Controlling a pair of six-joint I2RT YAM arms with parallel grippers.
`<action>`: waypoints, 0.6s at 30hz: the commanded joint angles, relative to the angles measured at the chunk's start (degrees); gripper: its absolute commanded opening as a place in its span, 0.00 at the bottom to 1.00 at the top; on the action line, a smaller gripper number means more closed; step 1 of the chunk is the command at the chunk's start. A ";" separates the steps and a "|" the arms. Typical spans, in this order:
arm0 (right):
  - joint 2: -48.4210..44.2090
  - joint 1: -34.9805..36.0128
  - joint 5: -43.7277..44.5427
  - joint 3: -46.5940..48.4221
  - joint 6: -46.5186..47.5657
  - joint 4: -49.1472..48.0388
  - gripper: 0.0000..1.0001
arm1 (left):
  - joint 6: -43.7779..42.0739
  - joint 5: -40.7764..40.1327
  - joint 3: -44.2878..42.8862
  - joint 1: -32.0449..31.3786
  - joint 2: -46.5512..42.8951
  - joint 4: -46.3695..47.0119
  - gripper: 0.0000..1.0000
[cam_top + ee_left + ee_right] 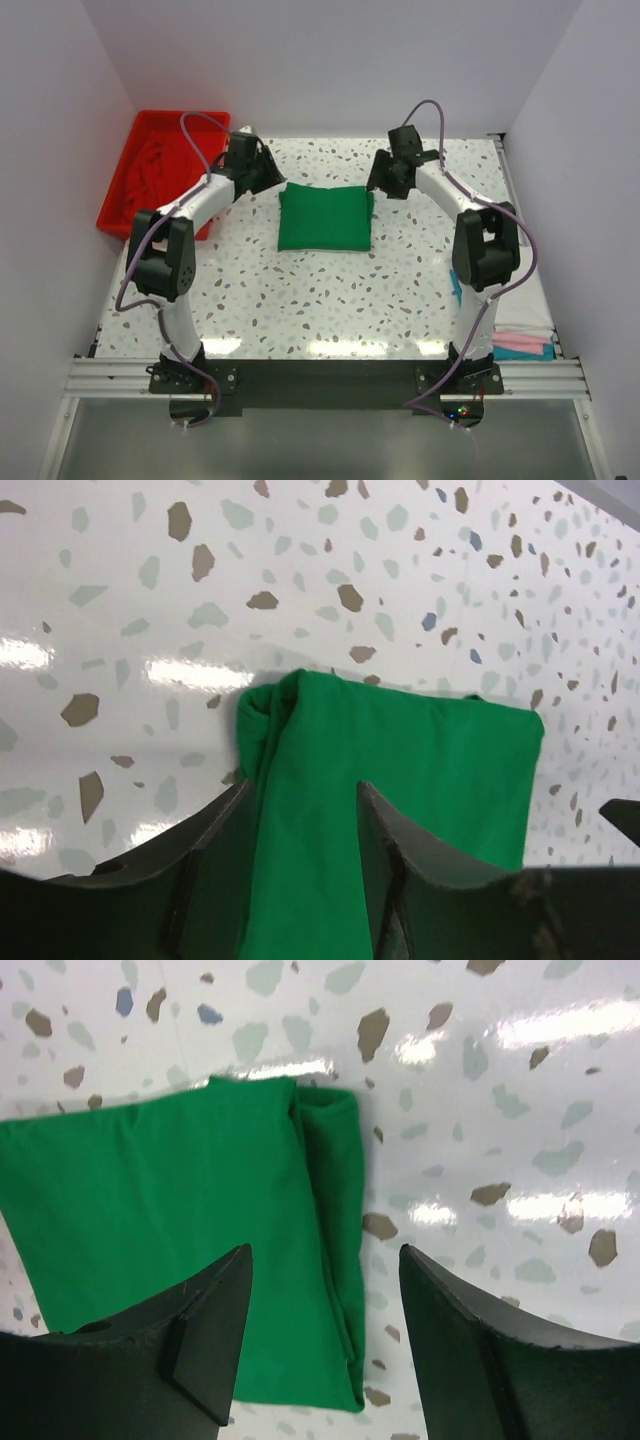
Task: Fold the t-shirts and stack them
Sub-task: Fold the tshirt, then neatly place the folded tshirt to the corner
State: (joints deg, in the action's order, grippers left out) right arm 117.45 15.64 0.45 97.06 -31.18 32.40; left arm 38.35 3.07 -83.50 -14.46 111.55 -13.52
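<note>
Two grippers are hanging with fingers spread: the left gripper (303, 792) over the left edge of the folded green t-shirt (325, 217), the right gripper (325, 1255) over its right edge, likely preparing to fold it further at mid-table.

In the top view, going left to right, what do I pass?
Tray → left gripper → green shirt → right gripper → pink and teal shirts at the near right edge.
</note>
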 commanded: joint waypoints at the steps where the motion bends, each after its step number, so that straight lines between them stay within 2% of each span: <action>1: -5.91 2.73 -0.62 -4.67 1.21 -2.08 0.63 | -0.82 -1.31 2.99 -3.02 -5.72 2.01 0.48; 3: -6.00 3.25 -0.62 -6.61 1.47 -3.83 0.64 | -0.82 -2.01 4.57 -6.26 -6.34 2.27 0.42; 6: -5.39 3.26 -2.29 -10.38 2.44 -6.99 0.71 | -1.26 -4.29 5.63 -10.92 -6.25 2.27 0.31; 9: -3.72 3.08 -3.17 -11.54 3.49 -9.46 0.78 | -1.26 -1.95 6.60 -14.35 -4.85 3.67 0.21; 18: 1.20 2.82 -4.84 -11.36 4.90 -14.56 0.77 | -1.52 0.01 7.48 -22.28 0.68 7.10 0.18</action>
State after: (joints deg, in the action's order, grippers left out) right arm 117.58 18.55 -3.03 85.10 -27.66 21.80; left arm 38.06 2.52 -76.84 -35.64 110.74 -10.09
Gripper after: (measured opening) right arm 0.781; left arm 0.186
